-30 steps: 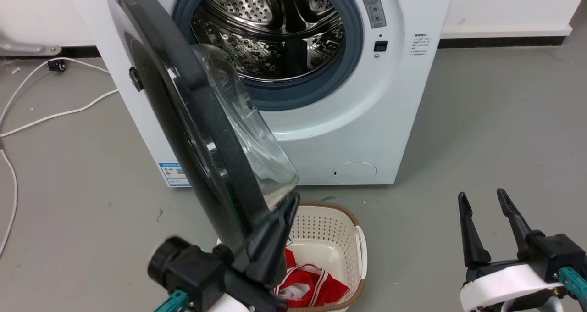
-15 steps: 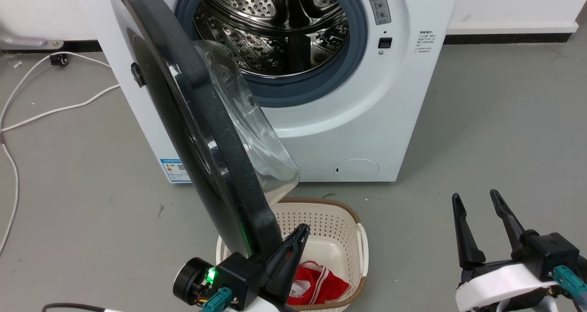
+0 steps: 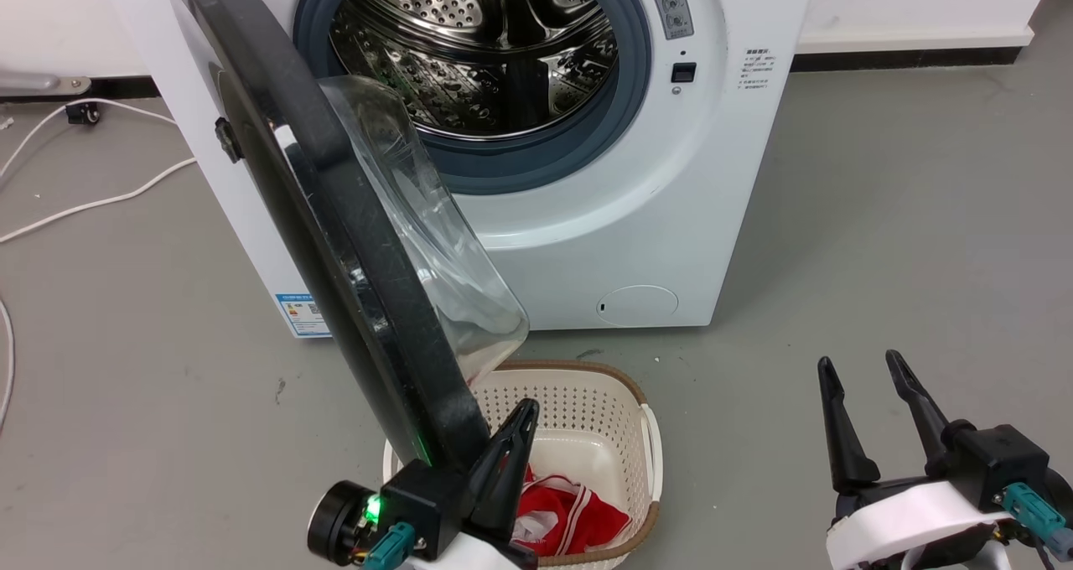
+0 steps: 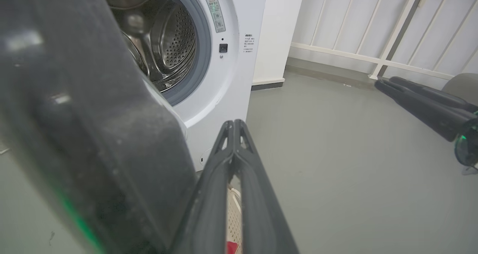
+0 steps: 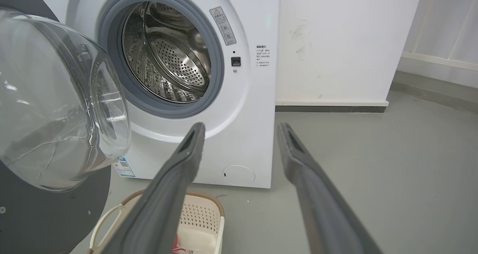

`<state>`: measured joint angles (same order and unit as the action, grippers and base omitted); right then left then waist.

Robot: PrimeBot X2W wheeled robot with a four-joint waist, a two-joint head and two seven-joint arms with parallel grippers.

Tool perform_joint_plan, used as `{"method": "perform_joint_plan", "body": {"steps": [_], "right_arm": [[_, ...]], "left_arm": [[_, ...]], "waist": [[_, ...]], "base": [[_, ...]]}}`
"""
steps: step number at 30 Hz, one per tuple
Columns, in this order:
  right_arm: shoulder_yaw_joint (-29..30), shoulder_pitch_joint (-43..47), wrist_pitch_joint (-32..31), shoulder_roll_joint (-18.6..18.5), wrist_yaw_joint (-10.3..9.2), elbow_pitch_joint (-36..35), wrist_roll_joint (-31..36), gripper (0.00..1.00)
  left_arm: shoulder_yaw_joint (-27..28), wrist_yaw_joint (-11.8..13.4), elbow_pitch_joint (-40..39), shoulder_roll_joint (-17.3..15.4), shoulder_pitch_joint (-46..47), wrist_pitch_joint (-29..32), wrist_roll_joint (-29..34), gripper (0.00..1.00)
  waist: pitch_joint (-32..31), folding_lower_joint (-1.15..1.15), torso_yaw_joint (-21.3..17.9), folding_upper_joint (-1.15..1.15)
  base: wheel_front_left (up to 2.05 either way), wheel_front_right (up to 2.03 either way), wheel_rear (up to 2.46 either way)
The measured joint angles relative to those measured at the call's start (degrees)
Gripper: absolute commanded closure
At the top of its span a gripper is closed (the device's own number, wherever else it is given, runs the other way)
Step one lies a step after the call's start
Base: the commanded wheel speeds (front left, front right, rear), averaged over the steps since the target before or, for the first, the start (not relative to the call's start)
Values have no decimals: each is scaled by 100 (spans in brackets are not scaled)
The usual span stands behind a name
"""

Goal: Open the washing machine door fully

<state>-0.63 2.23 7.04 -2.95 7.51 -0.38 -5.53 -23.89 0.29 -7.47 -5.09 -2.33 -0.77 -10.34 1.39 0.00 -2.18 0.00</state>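
L gripper (image 3: 526, 406) closed, fingers pressed together, nothing between them. Washing machine door (image 3: 335, 218) stands swung out partway, edge-on. Its lower black rim is hard against L gripper's left side; can't confirm contact. Laundry basket (image 3: 587, 406) w/ red garment (image 3: 578, 511) sits just beyond and right of L gripper. Washing machine (image 3: 671, 218) is ahead of both grippers, steel drum (image 3: 469, 50) exposed. R gripper (image 3: 859, 359) open, empty, well right of door.

L wrist view: fingers (image 4: 213, 194) meet at the tips. Door rim (image 4: 93, 115) is big and blurred, immediately left of them. Machine front is ahead-left, R gripper (image 4: 382, 81) far right over the floor.

R wrist view: fingers (image 5: 168, 194) spread wide, nothing between. Door's glass bowl (image 5: 56, 97) is ahead-left, machine straight ahead, basket (image 5: 201, 213) under the left finger.
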Motion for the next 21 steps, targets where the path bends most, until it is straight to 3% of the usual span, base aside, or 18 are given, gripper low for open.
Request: {"method": "perform_joint_plan", "body": {"steps": [10,21], "right_arm": [[32,48,-10,0,0,11,-14,0],[130,169,-54,0,0,-79,-16,0]], "left_arm": [[175,301,-316,-135,-605,-37,-59,100],[412,566,-605,-310,-1051,19,-130,100]], "waist": [[-78,0,192,0],[-119,0,841,0]], "base": [[0,0,0],[0,0,0]]}}
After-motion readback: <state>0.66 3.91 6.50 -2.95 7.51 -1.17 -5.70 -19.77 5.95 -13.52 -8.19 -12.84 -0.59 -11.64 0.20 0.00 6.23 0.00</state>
